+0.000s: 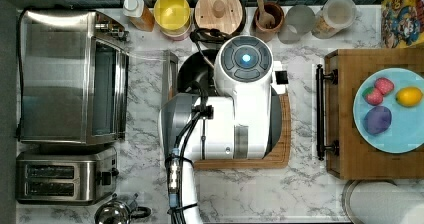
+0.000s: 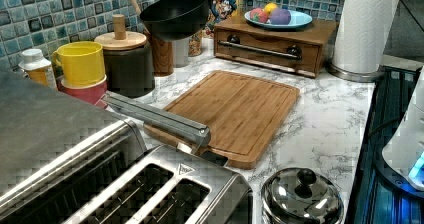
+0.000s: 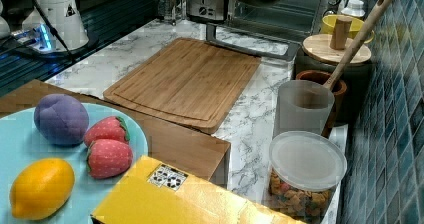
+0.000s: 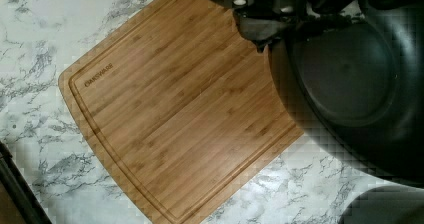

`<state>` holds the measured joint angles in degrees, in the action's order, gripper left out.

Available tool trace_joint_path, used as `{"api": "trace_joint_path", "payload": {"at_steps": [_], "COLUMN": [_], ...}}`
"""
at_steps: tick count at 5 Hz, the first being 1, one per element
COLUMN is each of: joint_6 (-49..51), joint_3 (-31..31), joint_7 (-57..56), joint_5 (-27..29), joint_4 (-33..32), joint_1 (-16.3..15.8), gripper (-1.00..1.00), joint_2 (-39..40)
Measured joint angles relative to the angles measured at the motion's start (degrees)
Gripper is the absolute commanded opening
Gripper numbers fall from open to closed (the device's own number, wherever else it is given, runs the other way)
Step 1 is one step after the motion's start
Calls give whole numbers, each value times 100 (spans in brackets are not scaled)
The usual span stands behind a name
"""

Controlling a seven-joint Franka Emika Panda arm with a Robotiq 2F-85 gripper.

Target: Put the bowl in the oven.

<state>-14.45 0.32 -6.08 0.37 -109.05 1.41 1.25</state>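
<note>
Above counter (image 2: 325, 119): bowl (image 2: 175, 15) in tool (image 4: 260, 14).

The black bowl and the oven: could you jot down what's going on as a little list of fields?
bowl: black bowl held in the air above the counter, tilted
gripper: gripper clamped on the bowl's rim
oven: oven at the top view's left, glass door folded open
cutting board: cutting board bare, below the bowl
task status: bowl not yet inside the oven

A kitchen: marble counter (image 1: 300, 194), tiled backsplash (image 2: 30, 14), toaster (image 1: 65, 176), oven (image 1: 70, 76).
</note>
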Motion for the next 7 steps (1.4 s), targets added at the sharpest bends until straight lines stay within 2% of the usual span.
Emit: {"api": "trace_joint_path", "payload": {"at_steps": [2,4,5,7], "joint_6": [-90,-849,-1179,-1256], "joint_3": [68,154,355,894], "joint_7": [-150,-1507,-1990,-2077], "joint_5": [-10,53,59,59], "joint_4": [-78,-73,-118,-252], "joint_1": [44,6,-14,-150], "gripper": [-100,-100,-100,-100], "joint_2": [105,550,755,927]}}
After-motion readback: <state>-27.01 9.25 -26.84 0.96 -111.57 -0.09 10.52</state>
